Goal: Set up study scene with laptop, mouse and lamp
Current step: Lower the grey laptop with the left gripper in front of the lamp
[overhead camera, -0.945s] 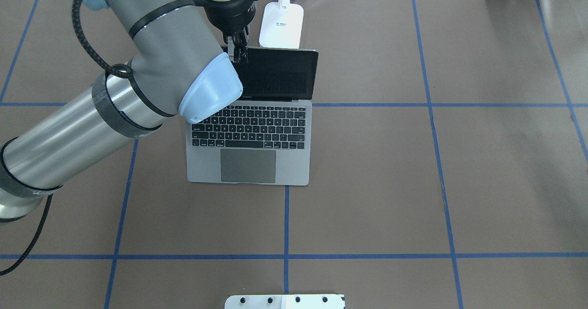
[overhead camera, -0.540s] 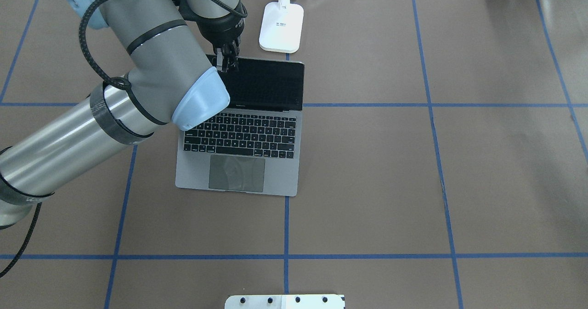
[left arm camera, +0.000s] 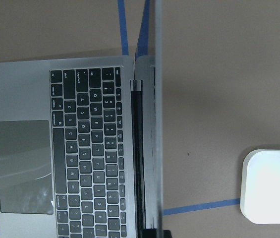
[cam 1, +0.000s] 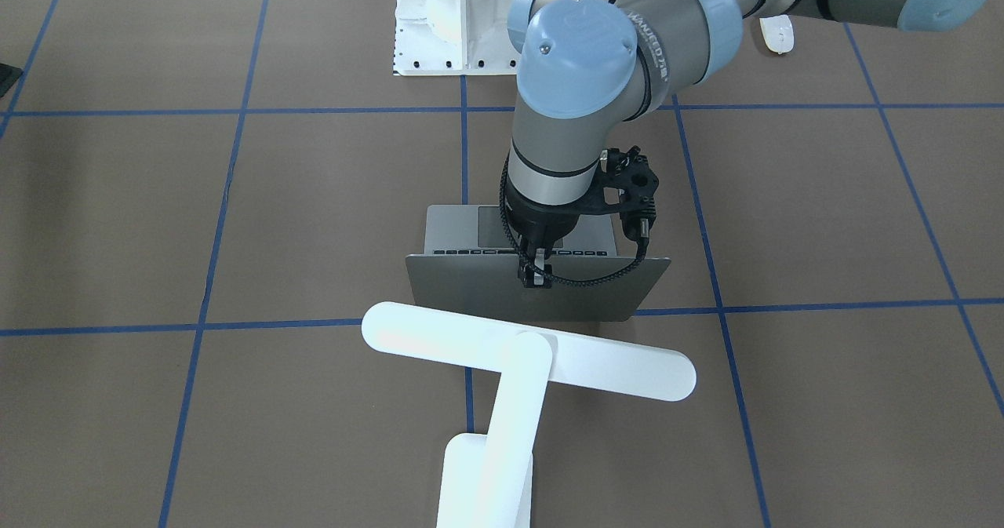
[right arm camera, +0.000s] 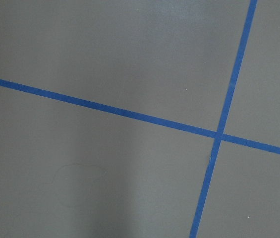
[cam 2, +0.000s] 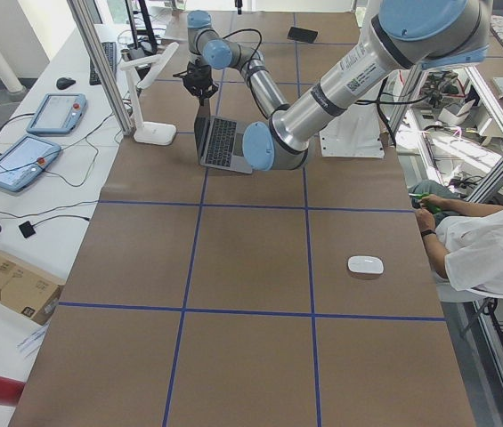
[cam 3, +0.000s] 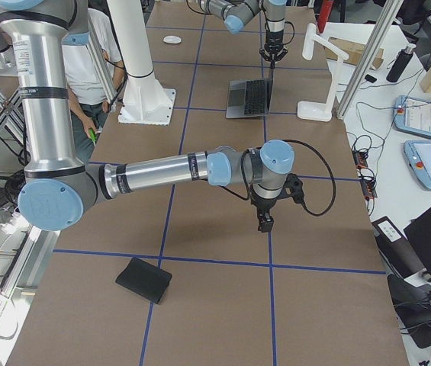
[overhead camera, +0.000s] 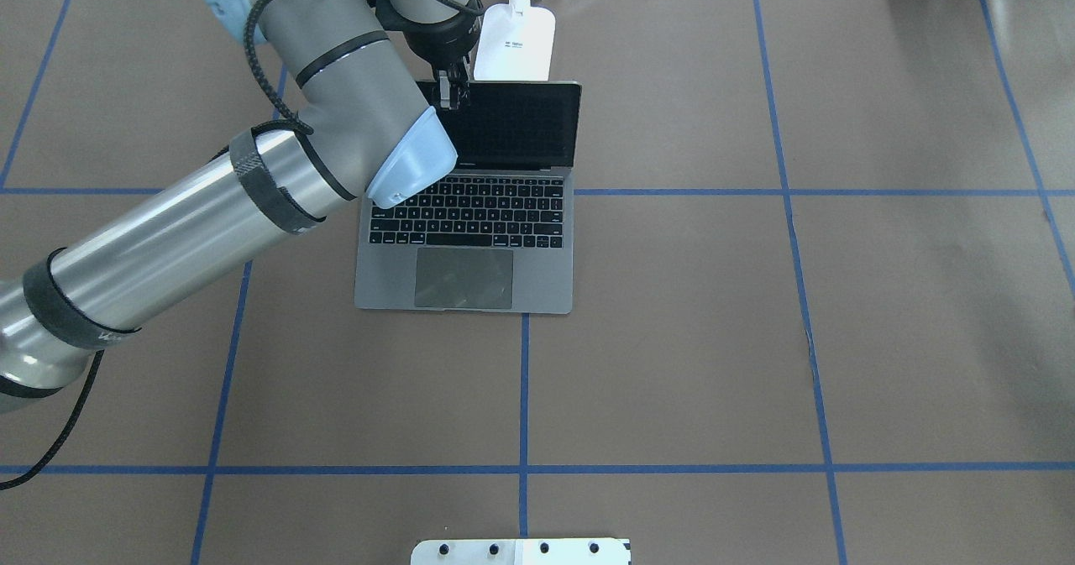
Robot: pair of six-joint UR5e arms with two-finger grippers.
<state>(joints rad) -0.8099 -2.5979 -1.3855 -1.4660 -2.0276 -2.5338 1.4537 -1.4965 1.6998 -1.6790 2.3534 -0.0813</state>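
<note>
At the near edge, mid-table, the white pedestal point(overhead camera: 521, 551) stands bolted to the brown-papered table point(overhead camera: 756, 338). Left of it, also on the near side, the mouse point(cam 2: 365, 265) lies alone on the paper, well apart from everything else. At the right end, near side, a black mouse pad point(cam 3: 144, 279) lies flat. Farther in on that right end, the right gripper point(cam 3: 265, 223) hangs fingers-down above the paper, close to a crossing of blue tape lines. Its wrist camera sees only paper and tape, and I cannot tell whether it is clenched or released.

Past the middle of the table, slightly left of centre, the laptop point(overhead camera: 464, 278) sits open, its keyboard toward the robot and its dark screen close to upright. The left arm reaches over its left side. The left gripper point(overhead camera: 452, 96) comes down from above and is clenched on the top edge of the lid, near that edge's middle. From the left wrist camera the lid shows edge-on, with the keys on one side.

Farthest, just behind the lid, stands the lamp point(cam 1: 518, 371). Its base point(overhead camera: 514, 44) is near the lid but apart from it, with bare paper between. Its long head lies crosswise, roughly along the lid.
</note>
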